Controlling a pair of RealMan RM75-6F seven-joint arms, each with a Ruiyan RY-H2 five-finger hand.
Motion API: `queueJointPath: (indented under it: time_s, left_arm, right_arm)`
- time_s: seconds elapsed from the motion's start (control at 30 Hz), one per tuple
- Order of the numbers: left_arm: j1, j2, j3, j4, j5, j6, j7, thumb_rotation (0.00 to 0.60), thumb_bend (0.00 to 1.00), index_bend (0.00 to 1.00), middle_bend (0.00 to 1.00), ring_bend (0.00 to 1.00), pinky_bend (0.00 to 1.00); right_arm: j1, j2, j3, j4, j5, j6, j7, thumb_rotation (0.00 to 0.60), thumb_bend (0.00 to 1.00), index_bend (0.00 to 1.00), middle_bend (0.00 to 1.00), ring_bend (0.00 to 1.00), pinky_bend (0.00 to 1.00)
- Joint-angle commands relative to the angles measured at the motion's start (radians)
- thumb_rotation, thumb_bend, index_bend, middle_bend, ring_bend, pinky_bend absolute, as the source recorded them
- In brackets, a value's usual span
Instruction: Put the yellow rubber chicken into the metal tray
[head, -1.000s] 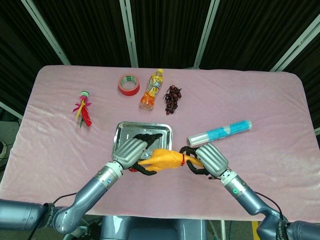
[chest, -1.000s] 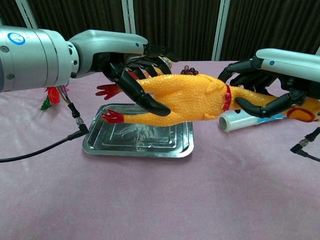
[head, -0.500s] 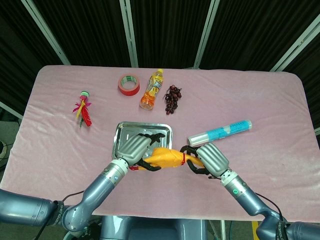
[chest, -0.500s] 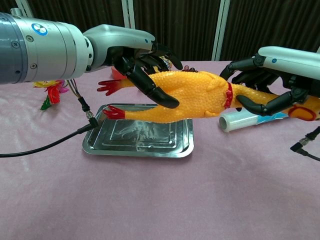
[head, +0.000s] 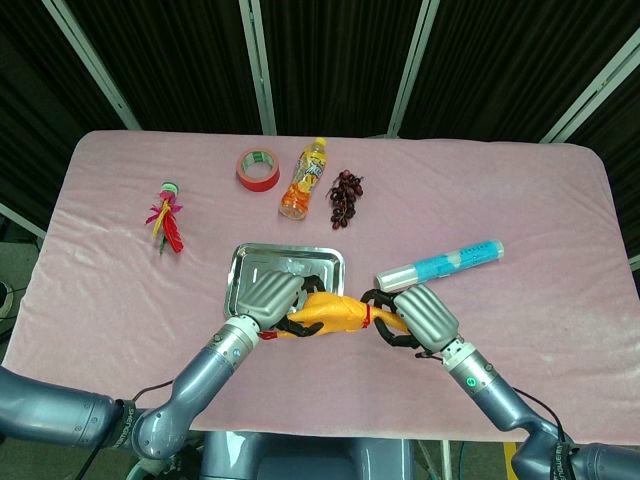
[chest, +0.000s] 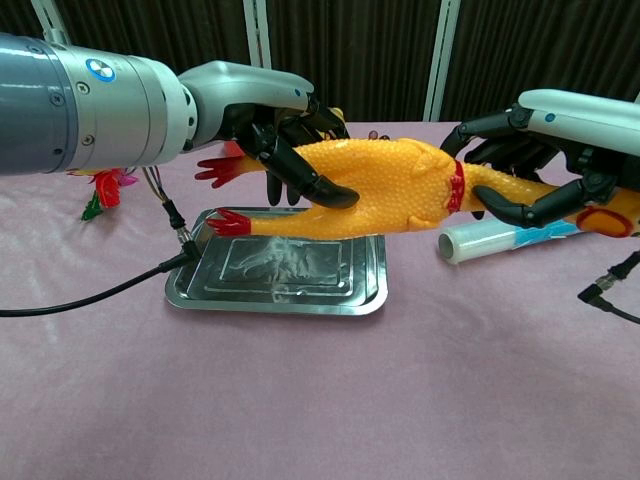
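Observation:
The yellow rubber chicken (chest: 385, 190) (head: 330, 313) hangs level in the air over the right part of the metal tray (chest: 200, 292) (head: 243, 258), its red feet pointing left. My left hand (chest: 270, 120) (head: 268, 296) grips its leg end, dark fingers wrapped around the body. My right hand (chest: 560, 140) (head: 420, 317) holds the neck just past the red collar, with the head sticking out to the right of it. Nothing lies in the tray.
A clear roll with blue print (head: 440, 264) (chest: 480, 238) lies right of the tray, under my right hand. Further back are red tape (head: 258, 169), an orange drink bottle (head: 304, 179), dark grapes (head: 345, 197) and a red feathered toy (head: 166, 219). A black cable (chest: 80, 298) runs in from the left.
My left hand has lifted the chicken's leg end a little and shifted along it, so the body hangs slightly higher over the tray. My right hand has barely moved.

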Motion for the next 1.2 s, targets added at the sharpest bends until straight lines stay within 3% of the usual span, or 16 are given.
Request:
queueJointPath:
  time_s: [0.03, 0.37, 0.4, 0.47, 0.57, 0.63, 0.77, 0.87, 1.2]
  left_arm:
    - [-0.003, -0.002, 0.001, 0.003, -0.001, 0.003, -0.006, 0.600, 0.58, 0.49, 0.61, 0.55, 0.52]
    - [-0.012, -0.017, 0.011, 0.022, 0.018, 0.020, -0.018, 0.600, 0.72, 0.63, 0.74, 0.66, 0.55]
    - [-0.012, -0.018, 0.012, 0.022, 0.021, 0.023, -0.018, 0.600, 0.68, 0.62, 0.73, 0.66, 0.55]
    - [-0.012, -0.019, 0.015, 0.022, 0.024, 0.027, -0.021, 0.600, 0.52, 0.56, 0.67, 0.62, 0.54]
    - [-0.005, -0.010, 0.020, 0.015, 0.028, 0.021, -0.034, 0.600, 0.19, 0.38, 0.50, 0.51, 0.52]
    - [-0.001, 0.000, 0.020, 0.010, 0.029, 0.012, -0.044, 0.600, 0.09, 0.27, 0.41, 0.46, 0.51]
    - [0.004, 0.018, 0.023, 0.004, 0.034, 0.001, -0.056, 0.600, 0.01, 0.08, 0.25, 0.36, 0.48]
    - [0.007, 0.026, 0.020, 0.002, 0.036, -0.006, -0.071, 0.600, 0.00, 0.01, 0.20, 0.31, 0.46]
    - [0.007, 0.031, 0.022, 0.005, 0.056, -0.009, -0.094, 0.600, 0.00, 0.00, 0.11, 0.25, 0.44]
  right_arm:
    - [0.000, 0.000, -0.001, 0.001, -0.001, 0.001, 0.004, 0.600, 0.96, 0.93, 0.70, 0.70, 0.83]
    - [-0.004, -0.002, -0.004, 0.006, -0.006, 0.011, 0.020, 0.600, 0.97, 0.93, 0.70, 0.70, 0.83]
    - [-0.005, -0.002, -0.005, 0.007, -0.007, 0.011, 0.021, 0.600, 0.97, 0.93, 0.70, 0.70, 0.83]
    - [-0.005, -0.003, -0.004, 0.009, -0.006, 0.012, 0.022, 0.600, 0.97, 0.93, 0.70, 0.70, 0.83]
    - [-0.006, -0.002, -0.001, 0.014, -0.002, 0.014, 0.025, 0.600, 0.97, 0.93, 0.70, 0.70, 0.83]
    - [-0.005, -0.002, 0.001, 0.016, 0.001, 0.014, 0.026, 0.600, 0.98, 0.93, 0.70, 0.70, 0.83]
    - [-0.004, -0.001, 0.007, 0.022, 0.008, 0.014, 0.026, 0.600, 0.98, 0.93, 0.70, 0.70, 0.83]
    - [-0.004, 0.000, 0.011, 0.024, 0.015, 0.015, 0.027, 0.600, 0.98, 0.93, 0.70, 0.70, 0.83]
    - [-0.005, 0.002, 0.014, 0.029, 0.021, 0.016, 0.031, 0.600, 0.98, 0.93, 0.70, 0.70, 0.83]
